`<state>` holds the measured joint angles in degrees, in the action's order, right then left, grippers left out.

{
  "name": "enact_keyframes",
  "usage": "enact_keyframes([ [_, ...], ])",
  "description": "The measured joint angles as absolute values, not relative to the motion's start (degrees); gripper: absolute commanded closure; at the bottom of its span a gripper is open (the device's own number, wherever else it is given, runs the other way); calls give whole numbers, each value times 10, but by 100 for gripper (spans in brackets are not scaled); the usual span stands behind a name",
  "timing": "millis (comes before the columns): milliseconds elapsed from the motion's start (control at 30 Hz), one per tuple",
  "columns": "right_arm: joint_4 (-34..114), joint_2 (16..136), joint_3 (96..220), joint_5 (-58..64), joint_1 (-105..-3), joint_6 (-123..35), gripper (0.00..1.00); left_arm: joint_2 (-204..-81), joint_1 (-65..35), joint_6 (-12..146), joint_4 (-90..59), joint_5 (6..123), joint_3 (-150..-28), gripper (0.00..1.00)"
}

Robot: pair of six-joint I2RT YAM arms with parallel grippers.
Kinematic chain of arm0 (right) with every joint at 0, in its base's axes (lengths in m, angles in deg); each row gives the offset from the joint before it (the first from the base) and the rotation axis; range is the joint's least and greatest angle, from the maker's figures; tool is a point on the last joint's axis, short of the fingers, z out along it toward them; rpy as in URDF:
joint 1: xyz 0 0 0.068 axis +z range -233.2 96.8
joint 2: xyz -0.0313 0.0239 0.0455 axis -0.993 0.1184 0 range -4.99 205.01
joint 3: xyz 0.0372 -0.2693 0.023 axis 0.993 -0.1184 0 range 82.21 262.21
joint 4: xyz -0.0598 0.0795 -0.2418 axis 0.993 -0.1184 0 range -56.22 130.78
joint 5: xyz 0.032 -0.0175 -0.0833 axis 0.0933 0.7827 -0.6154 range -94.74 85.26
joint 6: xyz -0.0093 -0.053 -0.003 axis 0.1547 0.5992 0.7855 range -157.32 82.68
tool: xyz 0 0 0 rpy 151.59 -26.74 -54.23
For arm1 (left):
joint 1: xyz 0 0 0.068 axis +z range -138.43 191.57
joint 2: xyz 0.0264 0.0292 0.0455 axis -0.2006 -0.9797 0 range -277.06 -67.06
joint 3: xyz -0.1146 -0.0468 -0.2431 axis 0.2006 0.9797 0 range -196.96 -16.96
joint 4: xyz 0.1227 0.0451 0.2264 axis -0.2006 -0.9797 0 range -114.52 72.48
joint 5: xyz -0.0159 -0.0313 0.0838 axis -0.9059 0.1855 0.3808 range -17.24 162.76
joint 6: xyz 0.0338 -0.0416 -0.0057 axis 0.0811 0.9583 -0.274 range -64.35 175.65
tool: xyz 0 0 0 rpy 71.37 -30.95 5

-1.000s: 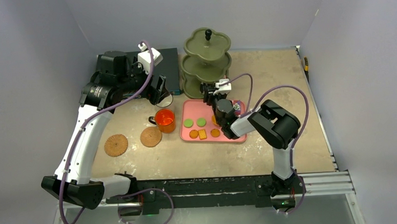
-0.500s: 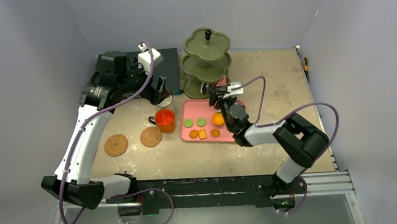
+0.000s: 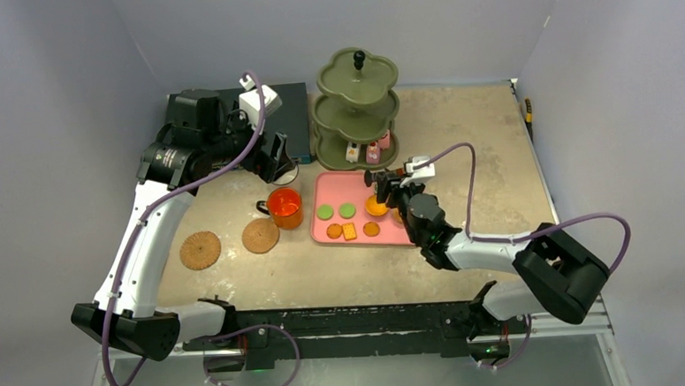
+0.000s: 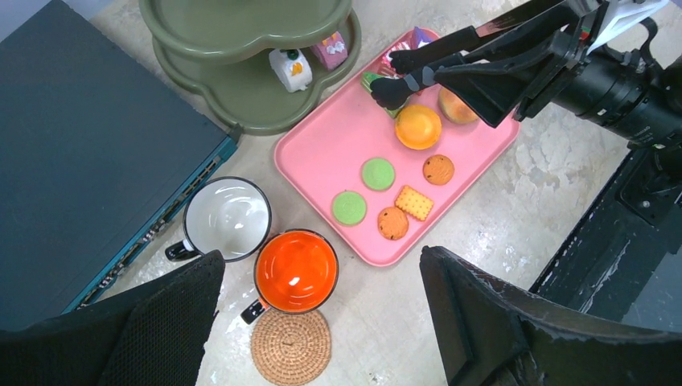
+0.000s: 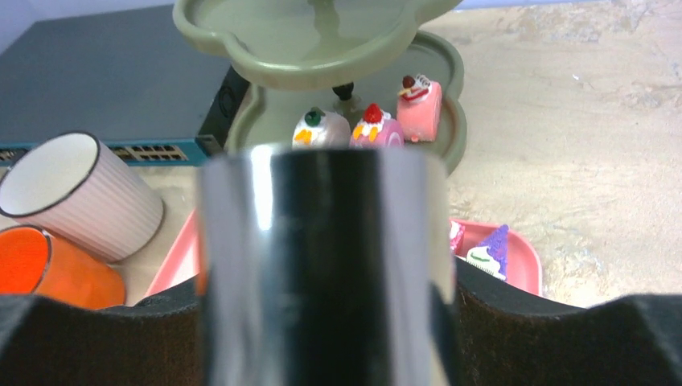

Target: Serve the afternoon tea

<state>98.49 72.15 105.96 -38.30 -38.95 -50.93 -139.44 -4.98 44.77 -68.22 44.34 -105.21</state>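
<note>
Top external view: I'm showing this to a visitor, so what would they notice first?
The olive-green three-tier stand stands at the back, with three tiny cakes on its bottom tier. In front of it lies a pink tray of round biscuits under the right pincer, and left of that a bright orange mug.

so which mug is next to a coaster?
The orange mug: a coaster lies right beside it. The white mug stands on its other side, by the blue box, with no coaster next to it.
</note>
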Motion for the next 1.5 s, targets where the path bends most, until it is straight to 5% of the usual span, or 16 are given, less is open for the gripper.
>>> enact_keyframes([
  [1267, 960, 761, 1070, -370, -406, -470, 46, -1394, -50, 460, -682, 426, -1052, 10],
  [1500, 959, 764, 1070, -367, -406, -478, 60, -1394, -50, 460, -682, 425, -1052, 10],
])
